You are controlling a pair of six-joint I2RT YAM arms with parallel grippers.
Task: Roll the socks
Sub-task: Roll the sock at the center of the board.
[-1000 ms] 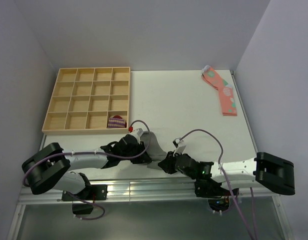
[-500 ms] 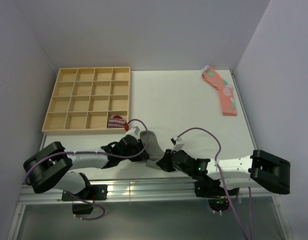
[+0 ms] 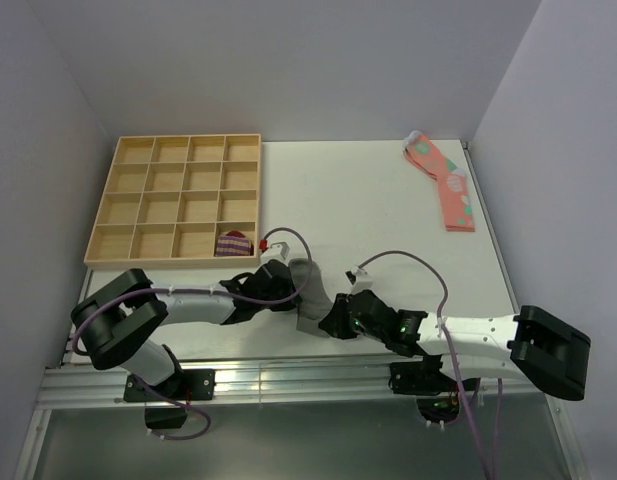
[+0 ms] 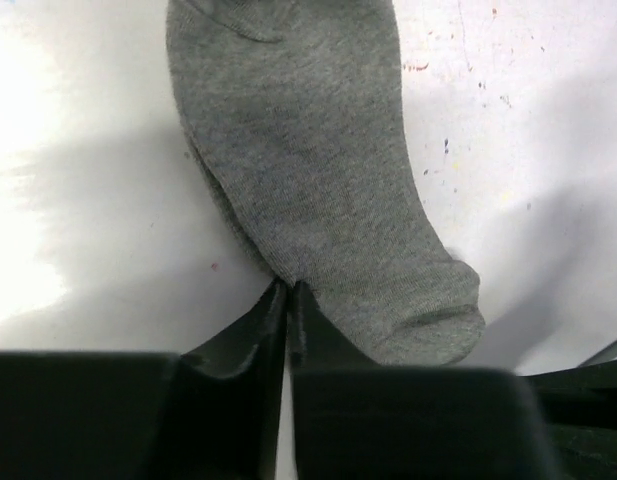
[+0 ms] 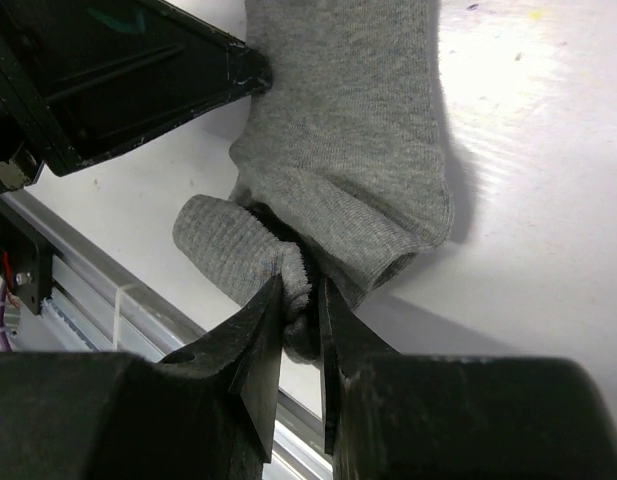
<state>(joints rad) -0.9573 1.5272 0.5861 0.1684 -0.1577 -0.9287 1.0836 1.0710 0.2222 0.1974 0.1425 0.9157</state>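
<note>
Grey socks (image 3: 308, 288) on table (image 3: 388, 200) by near edge, between arms. Right pincer (image 5: 300, 292) clamped on rolled ribbed end; left pincer (image 4: 288, 298) closed at side edge, hold unclear. Risk: unrolling from shallow pinch, layers dragged apart by uneven pull

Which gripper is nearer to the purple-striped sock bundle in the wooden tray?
Left. The left gripper is near the bundle, at the edge of the grey sock; the right gripper holds that sock's rolled end, farther off.
</note>
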